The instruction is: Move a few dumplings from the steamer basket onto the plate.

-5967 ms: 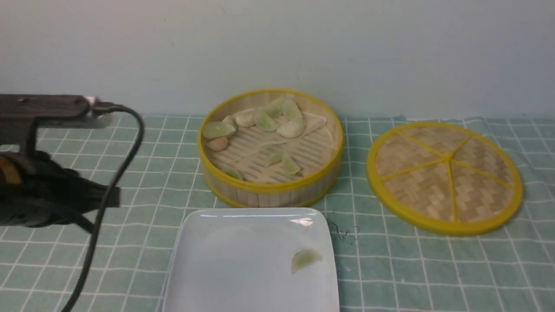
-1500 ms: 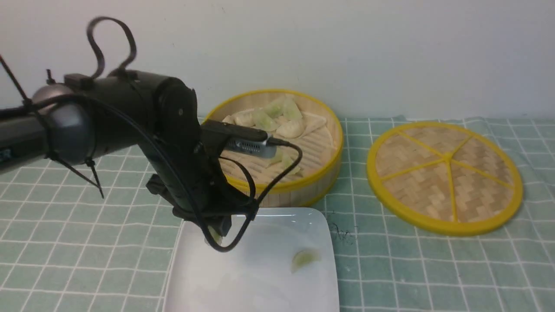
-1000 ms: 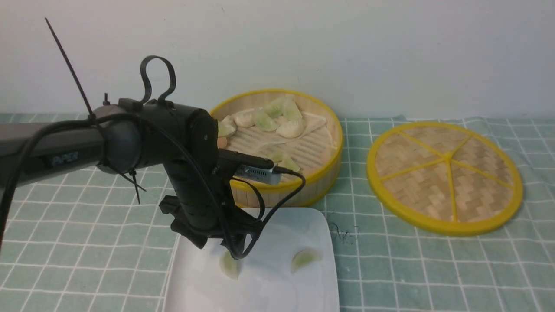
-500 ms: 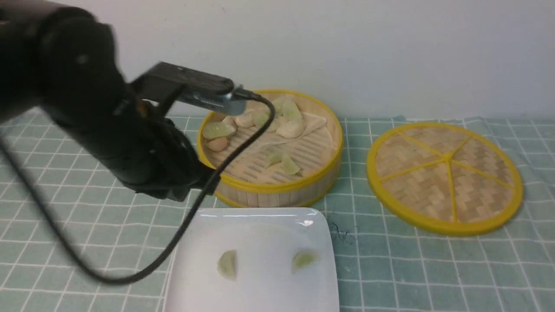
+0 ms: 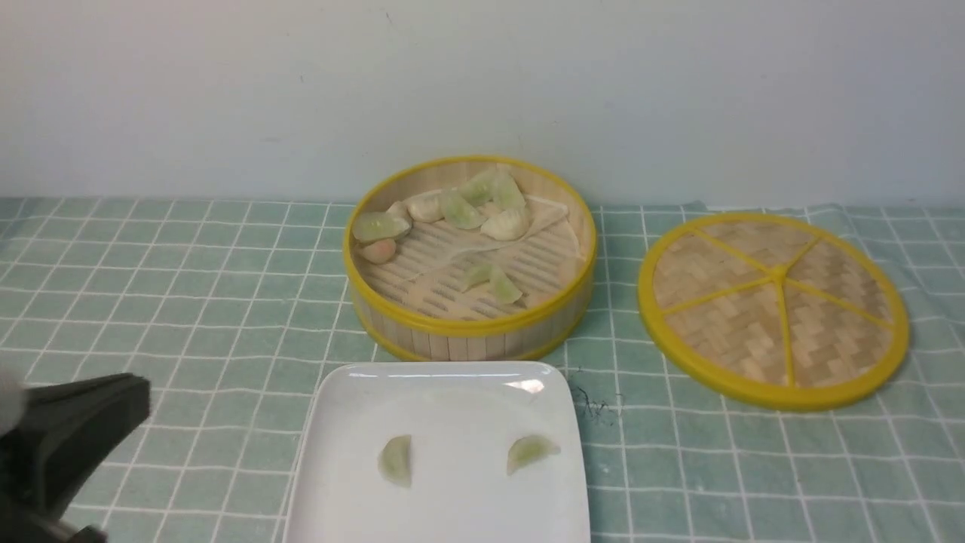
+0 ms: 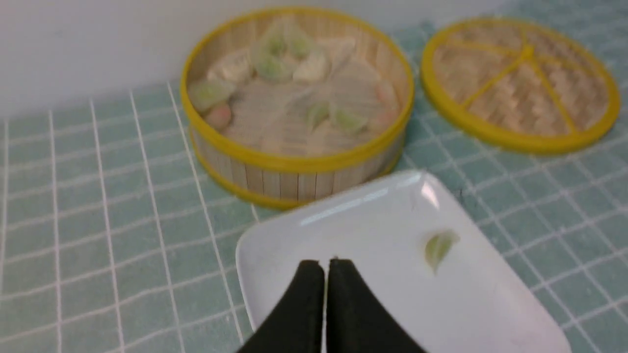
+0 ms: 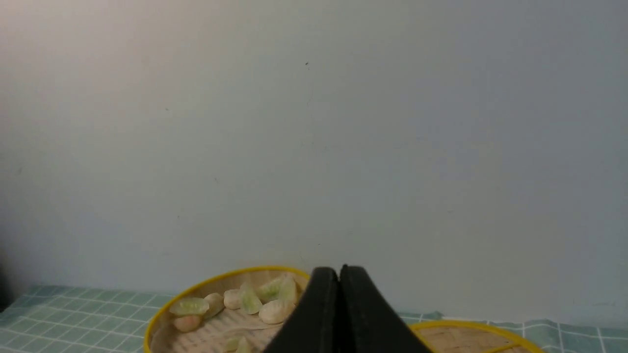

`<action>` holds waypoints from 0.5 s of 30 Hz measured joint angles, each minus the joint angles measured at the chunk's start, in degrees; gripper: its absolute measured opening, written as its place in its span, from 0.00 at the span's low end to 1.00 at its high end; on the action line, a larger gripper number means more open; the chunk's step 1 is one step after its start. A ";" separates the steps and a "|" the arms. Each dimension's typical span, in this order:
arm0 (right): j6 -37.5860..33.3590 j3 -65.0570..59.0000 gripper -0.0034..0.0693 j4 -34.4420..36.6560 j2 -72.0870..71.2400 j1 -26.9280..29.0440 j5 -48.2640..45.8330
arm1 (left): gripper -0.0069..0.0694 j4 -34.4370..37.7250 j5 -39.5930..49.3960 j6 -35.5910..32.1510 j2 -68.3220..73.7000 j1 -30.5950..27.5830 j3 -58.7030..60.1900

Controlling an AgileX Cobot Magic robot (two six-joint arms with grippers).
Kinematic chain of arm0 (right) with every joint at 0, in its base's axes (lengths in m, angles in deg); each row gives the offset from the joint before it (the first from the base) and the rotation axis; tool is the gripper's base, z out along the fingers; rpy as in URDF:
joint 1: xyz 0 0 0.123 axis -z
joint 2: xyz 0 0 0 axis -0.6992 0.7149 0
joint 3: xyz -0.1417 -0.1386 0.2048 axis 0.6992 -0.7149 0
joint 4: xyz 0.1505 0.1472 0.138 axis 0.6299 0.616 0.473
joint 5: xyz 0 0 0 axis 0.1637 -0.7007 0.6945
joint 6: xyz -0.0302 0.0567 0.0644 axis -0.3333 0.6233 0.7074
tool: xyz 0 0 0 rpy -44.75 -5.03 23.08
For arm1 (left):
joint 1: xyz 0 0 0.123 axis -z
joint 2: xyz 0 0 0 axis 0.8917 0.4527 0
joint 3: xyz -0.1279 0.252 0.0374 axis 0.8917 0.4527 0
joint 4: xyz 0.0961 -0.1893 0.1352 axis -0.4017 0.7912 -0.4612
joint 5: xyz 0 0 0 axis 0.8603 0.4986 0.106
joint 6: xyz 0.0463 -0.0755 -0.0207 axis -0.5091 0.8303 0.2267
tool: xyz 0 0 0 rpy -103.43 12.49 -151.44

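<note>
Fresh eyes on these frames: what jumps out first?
The yellow-rimmed steamer basket at centre back, with pale green dumplings clustered along its far side. Right of it, the flat woven lid lies on the checked cloth. In front, the white plate holds two more, lying apart.

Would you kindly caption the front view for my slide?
Two dumplings on the plate, steamer basket behind, lid at right.

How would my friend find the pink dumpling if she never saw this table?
Find the round yellow-rimmed steamer basket behind the white plate. Look at its left inside wall, where a pale green dumpling lies. The pink dumpling sits just in front of it, rounder and peachy, unlike its green and whitish neighbours.
</note>
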 joint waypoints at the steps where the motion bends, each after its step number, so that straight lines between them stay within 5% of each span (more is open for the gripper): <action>1: 0.00 0.00 0.03 0.00 0.00 0.00 0.08 | 0.08 0.00 -0.48 0.13 -1.51 0.00 0.91; 7: 0.00 0.00 0.03 0.00 0.00 0.00 0.81 | 0.08 0.00 -10.19 4.20 -19.50 0.00 10.64; 15: 0.00 0.00 0.03 0.00 0.00 0.00 0.88 | 0.08 0.00 -11.08 4.77 -21.65 0.00 14.07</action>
